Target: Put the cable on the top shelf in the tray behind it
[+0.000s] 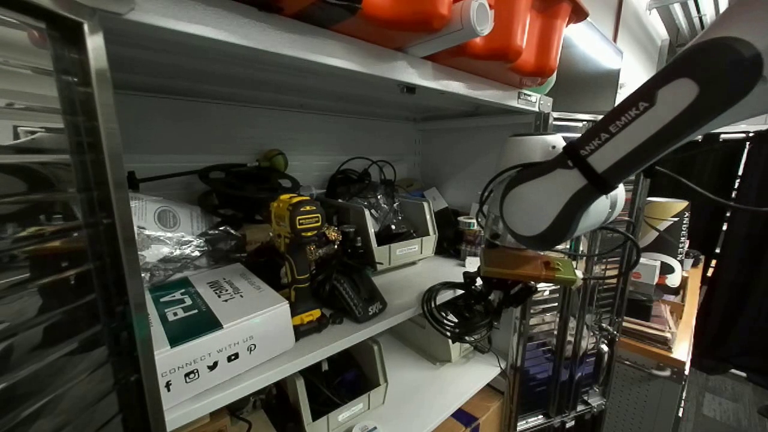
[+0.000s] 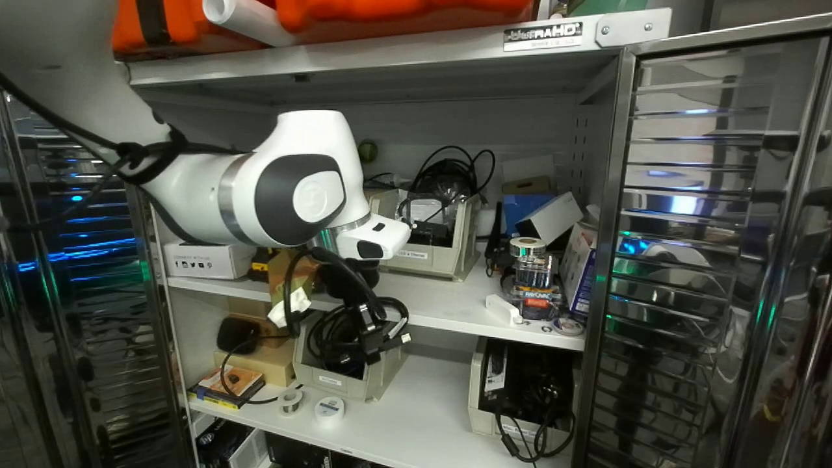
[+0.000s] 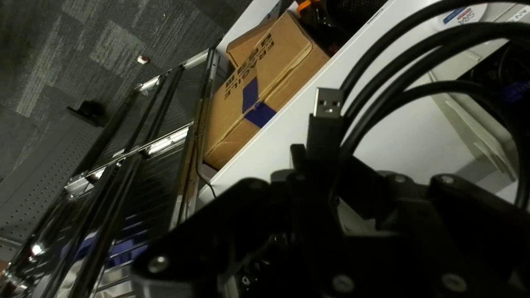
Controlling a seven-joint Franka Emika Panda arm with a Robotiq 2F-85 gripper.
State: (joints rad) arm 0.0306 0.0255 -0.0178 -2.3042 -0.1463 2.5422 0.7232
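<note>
The black USB cable (image 1: 454, 327) is a loose coil held in my gripper (image 1: 495, 291), in front of the top shelf's edge (image 2: 448, 315). The coil also shows in an exterior view (image 2: 320, 330), where it overlaps a lower bin. In the wrist view its metal USB plug (image 3: 327, 103) sticks up between the fingers, with the loops (image 3: 391, 93) to the right. My gripper (image 3: 325, 169) is closed around the cable; the exact contact is dark. The grey tray (image 1: 405, 253) on the top shelf stands behind, holding cables and bagged items; it also shows in an exterior view (image 2: 426, 262).
A yellow drill (image 1: 300, 240), black charger (image 1: 360, 294) and white box (image 1: 228, 336) stand left of the tray. Batteries (image 2: 536, 279) and small boxes stand right. Grey bins (image 2: 335, 387) sit on the shelf below. Metal cabinet doors (image 2: 721, 260) flank the shelves.
</note>
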